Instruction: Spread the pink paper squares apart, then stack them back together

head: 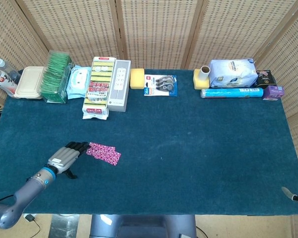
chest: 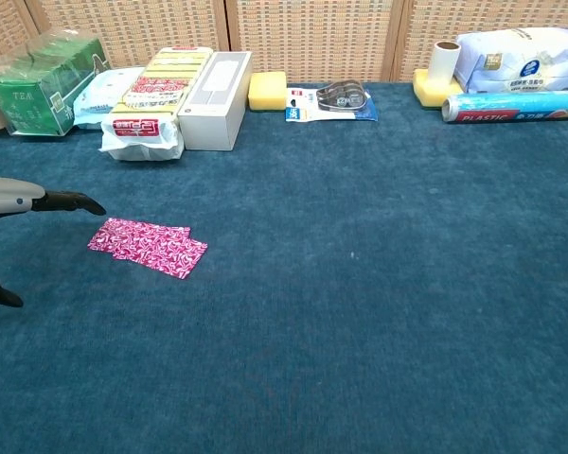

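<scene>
The pink patterned paper squares (head: 104, 152) (chest: 149, 246) lie flat on the blue cloth at the left, slid partly apart so they overlap in a short row. My left hand (head: 66, 155) (chest: 33, 200) hovers just left of them with fingers stretched out and thumb hanging down. It holds nothing, and its dark fingertips (chest: 83, 203) stand a little above and left of the leftmost square. Only a dark tip of my right hand (head: 291, 194) shows at the table's near right edge, too little to read its state.
Along the far edge stand a green tea box (head: 56, 75), a wipes pack (head: 77, 82), sponge packs (head: 98, 88), a white box (head: 119, 84), a yellow sponge (head: 137, 78), tape (head: 160, 85), a paper roll (head: 204, 74) and bags (head: 232, 73).
</scene>
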Controlling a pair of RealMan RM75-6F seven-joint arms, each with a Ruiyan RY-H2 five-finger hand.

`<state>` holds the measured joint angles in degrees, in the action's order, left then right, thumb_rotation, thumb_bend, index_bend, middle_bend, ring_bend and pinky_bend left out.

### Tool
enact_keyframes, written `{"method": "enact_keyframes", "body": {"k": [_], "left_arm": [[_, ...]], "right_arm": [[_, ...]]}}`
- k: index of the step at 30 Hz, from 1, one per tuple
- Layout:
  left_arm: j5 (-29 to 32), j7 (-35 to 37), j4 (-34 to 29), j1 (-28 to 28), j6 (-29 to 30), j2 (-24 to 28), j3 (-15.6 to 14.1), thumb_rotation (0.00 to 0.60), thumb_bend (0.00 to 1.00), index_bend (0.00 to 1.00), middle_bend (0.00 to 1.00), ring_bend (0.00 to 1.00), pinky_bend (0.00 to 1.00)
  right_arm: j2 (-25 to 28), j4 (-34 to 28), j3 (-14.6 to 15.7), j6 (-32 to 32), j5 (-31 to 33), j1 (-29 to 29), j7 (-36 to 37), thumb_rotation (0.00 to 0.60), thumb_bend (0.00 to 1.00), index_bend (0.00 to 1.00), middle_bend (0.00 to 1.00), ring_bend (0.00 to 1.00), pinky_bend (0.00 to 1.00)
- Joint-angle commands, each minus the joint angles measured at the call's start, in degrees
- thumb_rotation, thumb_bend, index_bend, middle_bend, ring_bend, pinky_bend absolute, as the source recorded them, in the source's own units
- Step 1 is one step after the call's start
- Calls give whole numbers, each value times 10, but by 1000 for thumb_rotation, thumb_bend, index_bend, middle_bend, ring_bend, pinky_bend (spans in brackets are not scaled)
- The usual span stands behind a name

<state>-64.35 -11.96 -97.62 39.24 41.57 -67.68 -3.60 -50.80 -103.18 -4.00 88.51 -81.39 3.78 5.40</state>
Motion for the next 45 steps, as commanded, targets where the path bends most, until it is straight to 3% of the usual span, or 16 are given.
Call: {"method": "enact_keyframes", "body": {"k": [1,13,27,38,45], "left_arm": [[-22,12,-9,-3,-2,-5,0,600,83,0,0,0,0],[30,-38,17,15,-19,-48,-5,600,82,0,0,0,0],[113,-68,53,38,-25,-46,-9,600,83,0,0,0,0],[120,-25,92,24,-27,-21,-4,600,84,0,0,0,0],[55,15,47,8,-6,15,6,600,83,0,0,0,0]], "right_arm": [[0,0,0,0,1,0,0,532,0,78,0,0,0],[2,0,-1,1,2,1,3,531,0,78,0,0,0],[2,-1,-1,0,5,1,-1,529,0,78,0,0,0],[1,-5,-1,6,4,3,-9,528,0,78,0,0,0],[0,-6,0,6,1,3,-11,530,0,78,0,0,0]]}}
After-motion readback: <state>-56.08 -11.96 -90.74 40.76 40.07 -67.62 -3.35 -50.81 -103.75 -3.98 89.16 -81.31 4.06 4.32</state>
